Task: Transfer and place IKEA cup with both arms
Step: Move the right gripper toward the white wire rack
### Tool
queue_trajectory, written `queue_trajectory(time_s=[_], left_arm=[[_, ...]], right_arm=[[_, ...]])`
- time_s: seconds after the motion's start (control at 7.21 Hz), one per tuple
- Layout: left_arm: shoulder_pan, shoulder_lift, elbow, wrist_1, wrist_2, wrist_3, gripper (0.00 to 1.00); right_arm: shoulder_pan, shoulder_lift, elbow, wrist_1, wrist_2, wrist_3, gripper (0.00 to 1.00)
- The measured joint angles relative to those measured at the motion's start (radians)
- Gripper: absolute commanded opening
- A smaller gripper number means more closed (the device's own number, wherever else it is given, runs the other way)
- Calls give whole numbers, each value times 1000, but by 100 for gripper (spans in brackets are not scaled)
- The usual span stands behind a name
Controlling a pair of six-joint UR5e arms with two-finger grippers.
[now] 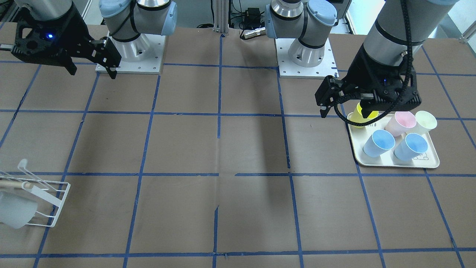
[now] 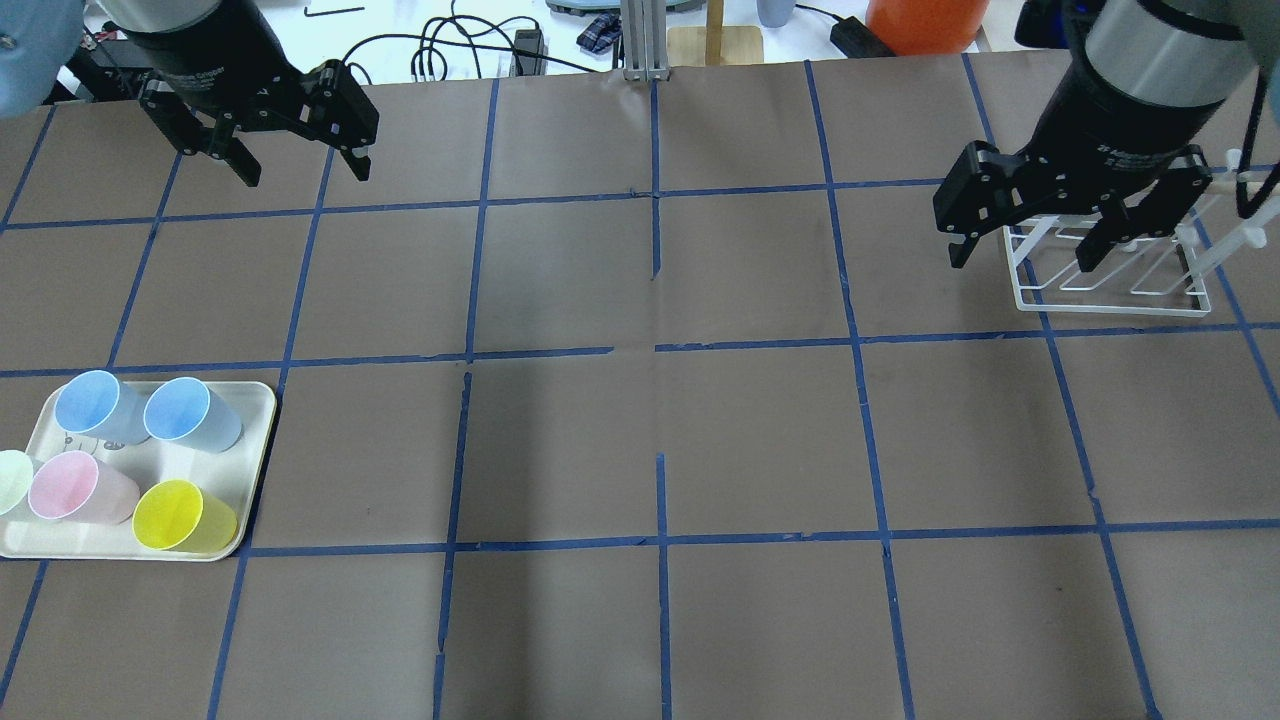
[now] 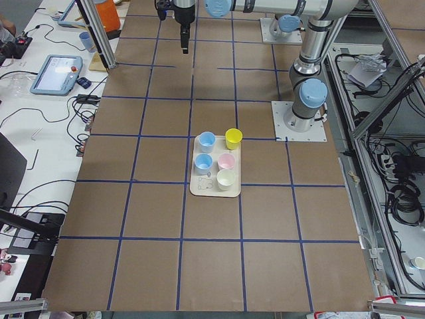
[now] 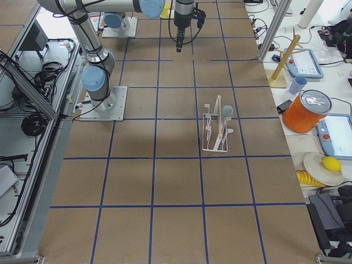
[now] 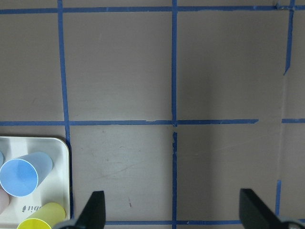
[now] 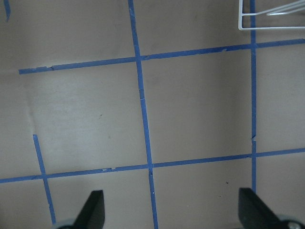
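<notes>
The IKEA cup, pale grey-white, hangs on a white wire rack at the table's end on my right side. It also shows on the rack in the exterior right view. In the overhead view the rack is partly behind my right gripper and the cup is hidden. My right gripper is open, empty and raised beside the rack. My left gripper is open, empty and raised at the far left. In the front view it hangs over the back of the tray.
A cream tray at the left front holds two light-blue cups, a pink cup, a yellow cup and a pale cream-green cup. Brown table with blue tape grid. The rack's corner shows in the right wrist view.
</notes>
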Motion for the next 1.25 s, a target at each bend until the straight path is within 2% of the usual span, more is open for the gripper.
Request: queue_trajectory(time_s=[0.42,1.25], left_arm=[[0,8,-2,0,-1,2,100],[-28,21,-3,-1,-11,36,100]], right_arm=[[46,31,0,-7,-30,9,100],[47,35,-3,2,-31,3,100]])
